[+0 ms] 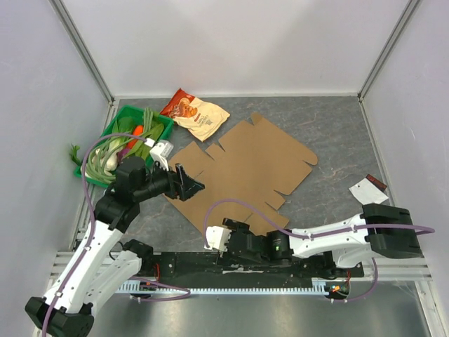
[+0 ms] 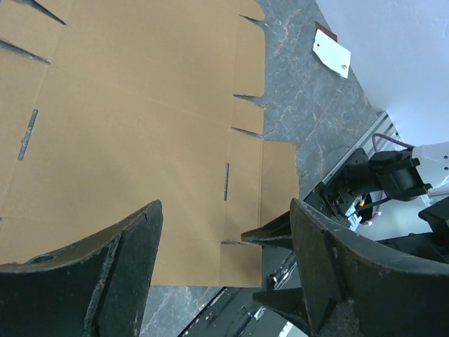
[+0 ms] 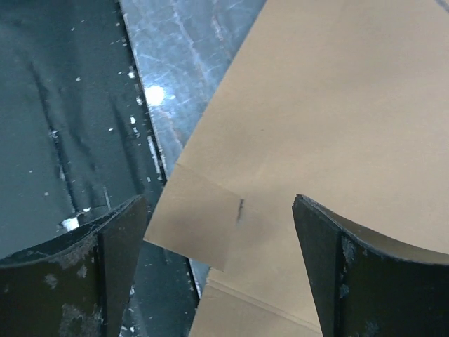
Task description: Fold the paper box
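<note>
The paper box (image 1: 238, 172) is a flat brown cardboard cutout with flaps and slits, lying in the middle of the table. My left gripper (image 1: 191, 184) hovers over its left edge, jaws wide apart and nothing between them. In the left wrist view the cardboard (image 2: 140, 126) fills the area beyond the open left gripper (image 2: 224, 270). My right gripper (image 1: 235, 230) sits low at the cutout's near corner. In the right wrist view a corner flap (image 3: 203, 217) lies below and between the spread fingers of the open right gripper (image 3: 221, 270), untouched.
A green tray (image 1: 163, 120) with vegetables stands at the back left. Beside it lies a cream-and-red snack bag (image 1: 198, 112). A white card (image 1: 367, 190) lies at the right. The black base rail (image 1: 189, 270) runs along the near edge, close to the cutout's corner.
</note>
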Robot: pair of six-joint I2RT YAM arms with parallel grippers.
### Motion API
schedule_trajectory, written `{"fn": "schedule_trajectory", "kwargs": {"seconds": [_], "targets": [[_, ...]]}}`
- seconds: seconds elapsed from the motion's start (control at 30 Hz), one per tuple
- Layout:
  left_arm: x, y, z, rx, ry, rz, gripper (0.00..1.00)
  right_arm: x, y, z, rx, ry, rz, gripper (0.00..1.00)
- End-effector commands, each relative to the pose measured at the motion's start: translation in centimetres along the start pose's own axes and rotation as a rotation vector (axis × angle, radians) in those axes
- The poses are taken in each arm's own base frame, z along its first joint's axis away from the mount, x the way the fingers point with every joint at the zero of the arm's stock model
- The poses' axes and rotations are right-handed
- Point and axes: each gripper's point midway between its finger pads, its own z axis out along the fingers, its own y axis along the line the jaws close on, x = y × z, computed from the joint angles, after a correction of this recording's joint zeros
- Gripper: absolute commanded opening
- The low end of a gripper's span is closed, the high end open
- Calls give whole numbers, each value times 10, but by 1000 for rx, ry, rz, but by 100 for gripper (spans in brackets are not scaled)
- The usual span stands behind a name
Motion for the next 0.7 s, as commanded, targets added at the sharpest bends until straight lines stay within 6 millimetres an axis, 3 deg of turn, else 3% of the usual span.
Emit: {"fn": "schedule_trajectory", "kwargs": {"seconds": [0.0,0.07,0.17,0.23,0.3,0.5,0.53,0.6,0.63,0.67], "targets": [[1,1,-2,-11,-31,-53,79,-23,-24,-15,147,-75,-44,91],[6,10,2,-59,-20,-108,79,-15,-10,-18,116,-47,-89,88],[21,40,3,-236,14,-250,76,-6,-2,-22,143,-3,-117,86],[38,57,3,-340,65,-345,76,-1,-4,-23,161,-5,-62,85],[55,70,5,-433,108,-466,75,-10,-5,-24,169,-66,19,83],[97,94,8,-657,176,-691,76,-5,-59,-22,205,-128,439,78],[104,99,7,-713,182,-721,78,-1,-77,-19,198,-125,530,76],[116,97,9,-744,205,-721,79,5,-94,-17,218,-122,637,74],[118,100,9,-774,182,-748,79,12,-112,-16,250,-116,685,74],[122,99,9,-783,182,-753,79,12,-114,-14,225,-110,705,74]]}}
